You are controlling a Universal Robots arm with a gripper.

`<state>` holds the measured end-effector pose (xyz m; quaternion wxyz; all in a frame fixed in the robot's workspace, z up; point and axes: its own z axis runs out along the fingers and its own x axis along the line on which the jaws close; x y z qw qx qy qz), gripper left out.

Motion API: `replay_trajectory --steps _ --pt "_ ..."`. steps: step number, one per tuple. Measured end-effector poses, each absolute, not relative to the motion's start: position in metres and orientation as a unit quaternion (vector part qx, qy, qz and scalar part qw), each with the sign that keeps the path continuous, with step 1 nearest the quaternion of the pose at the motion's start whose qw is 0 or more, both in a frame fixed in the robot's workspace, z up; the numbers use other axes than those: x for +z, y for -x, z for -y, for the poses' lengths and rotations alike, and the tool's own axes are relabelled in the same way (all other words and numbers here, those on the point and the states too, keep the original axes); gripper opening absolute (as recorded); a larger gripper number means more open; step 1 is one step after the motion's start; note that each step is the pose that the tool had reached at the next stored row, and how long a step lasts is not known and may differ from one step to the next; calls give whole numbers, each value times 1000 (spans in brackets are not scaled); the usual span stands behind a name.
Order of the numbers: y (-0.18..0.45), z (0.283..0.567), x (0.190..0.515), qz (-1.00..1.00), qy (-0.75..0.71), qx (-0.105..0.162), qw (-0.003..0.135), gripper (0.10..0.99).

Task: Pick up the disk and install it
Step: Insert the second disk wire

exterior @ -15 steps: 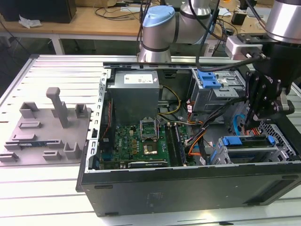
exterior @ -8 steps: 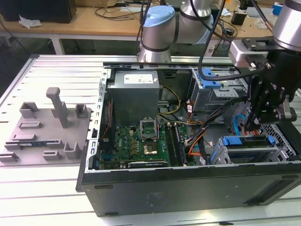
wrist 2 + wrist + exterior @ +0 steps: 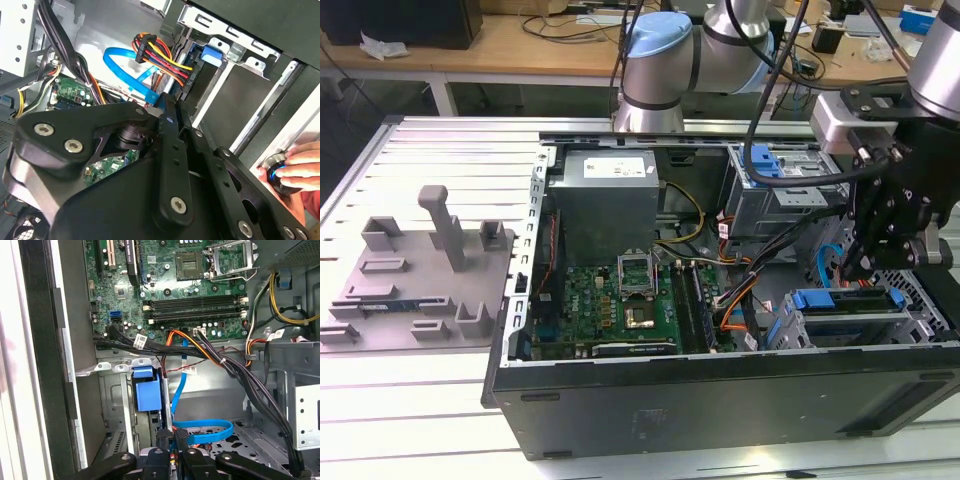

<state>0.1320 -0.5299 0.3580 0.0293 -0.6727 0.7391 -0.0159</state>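
Setting: robotics/electronics lab bench. Evidence in exterior view: ribbed aluminium worktable [image 3: 430,135] carrying open desktop computer case [image 3: 720,400], side panel off, green motherboard [image 3: 610,305] and grey power supply [image 3: 605,200] exposed. Grey fixture tray [image 3: 415,285] with upright holders beside case, on exterior view's left. Robot arm [image 3: 665,60] mounted behind case. Wooden desks [image 3: 520,45] at back, strewn with cables and small equipment. Person's hand [image 3: 300,167] on knob in second wrist view.
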Motion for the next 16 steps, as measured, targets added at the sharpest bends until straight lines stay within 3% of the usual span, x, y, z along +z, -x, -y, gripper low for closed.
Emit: replay_trajectory --steps 16 --pt "-132 535 355 -739 673 -16 29 161"
